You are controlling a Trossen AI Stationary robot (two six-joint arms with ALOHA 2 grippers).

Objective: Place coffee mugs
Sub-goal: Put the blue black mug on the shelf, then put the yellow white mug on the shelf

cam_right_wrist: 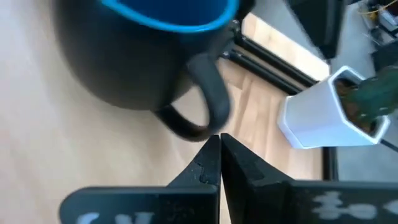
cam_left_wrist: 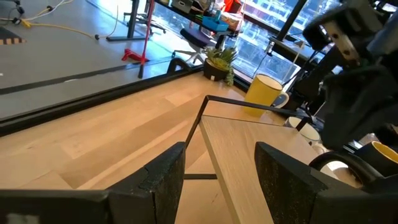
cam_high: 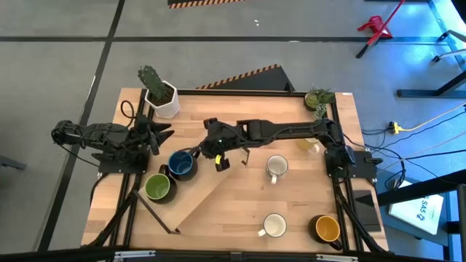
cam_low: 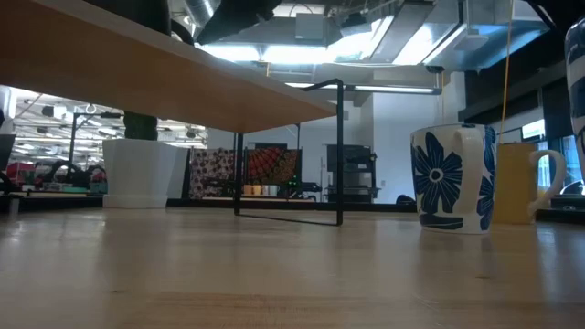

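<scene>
The dark blue mug (cam_high: 182,164) stands upright on the wood left of centre, its handle (cam_right_wrist: 200,106) turned toward my right gripper (cam_high: 204,153). That gripper is shut and reaches in from the table's right, with its tips (cam_right_wrist: 219,142) right at the handle. The green mug (cam_high: 158,187) stands just nearer. Two white mugs (cam_high: 276,167) (cam_high: 274,225) and the yellow-orange mug (cam_high: 327,228) stand to the right. The cream mug (cam_high: 309,145) sits half under the right arm. My left gripper (cam_high: 162,135) waits open at the left, by the cactus pot. My right gripper's shut fingertips (cam_right_wrist: 208,158) point at the lower part of the dark blue mug's handle (cam_right_wrist: 186,127), slanting down from the table's right. I cannot tell whether they touch it. The mug rests on its base.
A raised wooden shelf on a thin black frame (cam_high: 211,193) slants across the table's middle. The white cactus pot (cam_high: 162,94) stands at the far left corner and a small green plant (cam_high: 319,98) at the far right corner. In the low view a blue-flowered mug (cam_low: 452,178) stands at right.
</scene>
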